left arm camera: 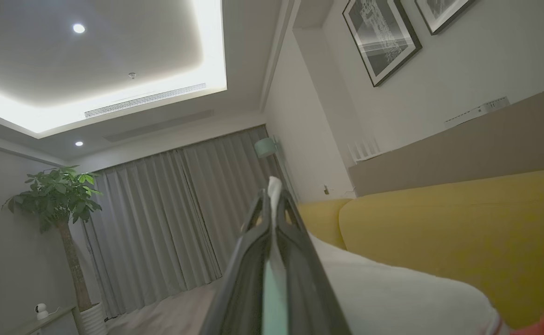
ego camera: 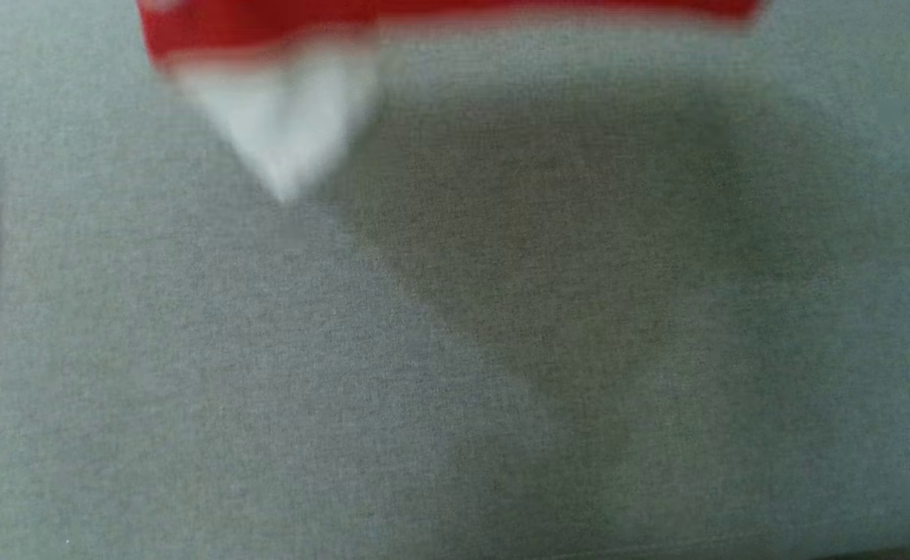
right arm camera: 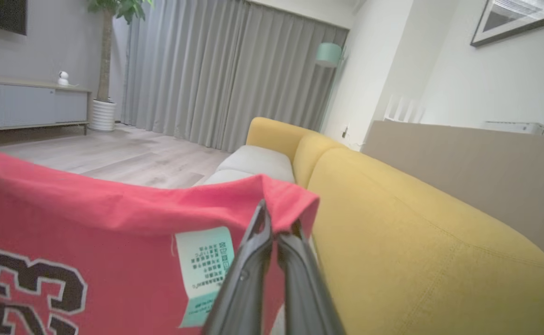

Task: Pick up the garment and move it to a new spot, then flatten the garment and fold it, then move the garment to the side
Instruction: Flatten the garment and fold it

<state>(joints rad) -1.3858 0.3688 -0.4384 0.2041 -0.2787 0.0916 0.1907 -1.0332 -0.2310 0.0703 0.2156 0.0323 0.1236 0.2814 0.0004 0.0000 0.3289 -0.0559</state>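
And there was the garment point(ego camera: 268, 31), a red jersey with a white panel, strung across the top of the head view above the grey fabric surface point(ego camera: 455, 389). It was blurred there, so its lower edge was hard to read. The right gripper point(right arm camera: 276, 228) had its jaws pressed together on a fold of the red upper edge, just beside the care label point(right arm camera: 204, 258), with the black number 23 point(right arm camera: 25, 288) lower down on the cloth. The left gripper point(left arm camera: 274, 195) was closed too, a thin pale strip of cloth pinched between its fingers and white fabric spreading away beside it (very likely the jersey's white part, though that view did not settle it).

By the look of it, this was a light, limp, soft thing: it sagged between the two pinch points and would not keep any shape by itself. It was not fragile, but the thin knit could slide out of narrow fingers, so two holds well apart along one edge looked like the way to keep it spread for laying flat.

As for containers, the white ribbed pot point(right arm camera: 102, 114) across the room held the plant point(right arm camera: 114, 7), well apart from the yellow sofa back point(right arm camera: 416, 232) and no part of the job.
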